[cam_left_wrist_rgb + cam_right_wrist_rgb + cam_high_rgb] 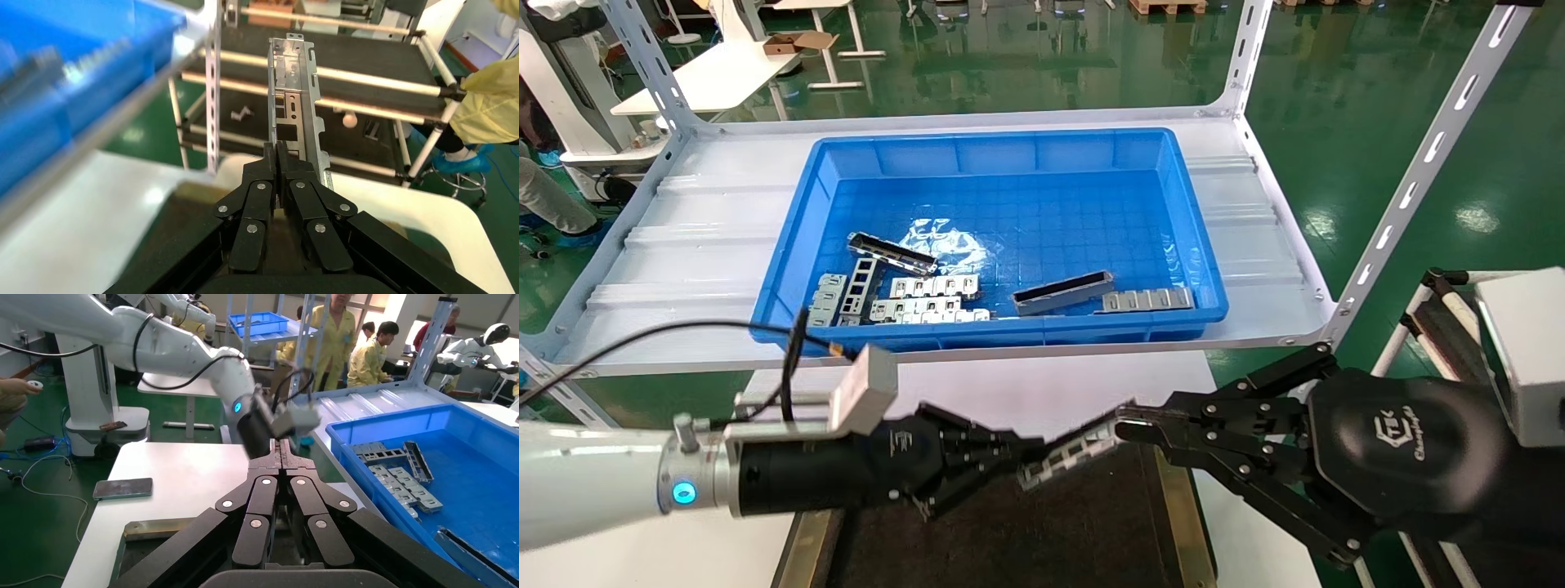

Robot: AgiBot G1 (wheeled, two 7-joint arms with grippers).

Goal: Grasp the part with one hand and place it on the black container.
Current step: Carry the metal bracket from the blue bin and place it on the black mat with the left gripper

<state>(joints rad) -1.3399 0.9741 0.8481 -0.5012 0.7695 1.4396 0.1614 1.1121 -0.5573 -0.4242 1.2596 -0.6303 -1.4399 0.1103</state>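
Grey part point(1068, 454) hangs above the black container point(1091, 531), pinched by left claw point(1017, 457) at 9 o'clock, right claw point(1128, 426) empty at 3; placing remains.

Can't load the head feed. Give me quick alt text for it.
The left claw pinches one end of the part above the black container; the right claw is empty. Behind, a blue bin of metal pieces sits on a white shelf.
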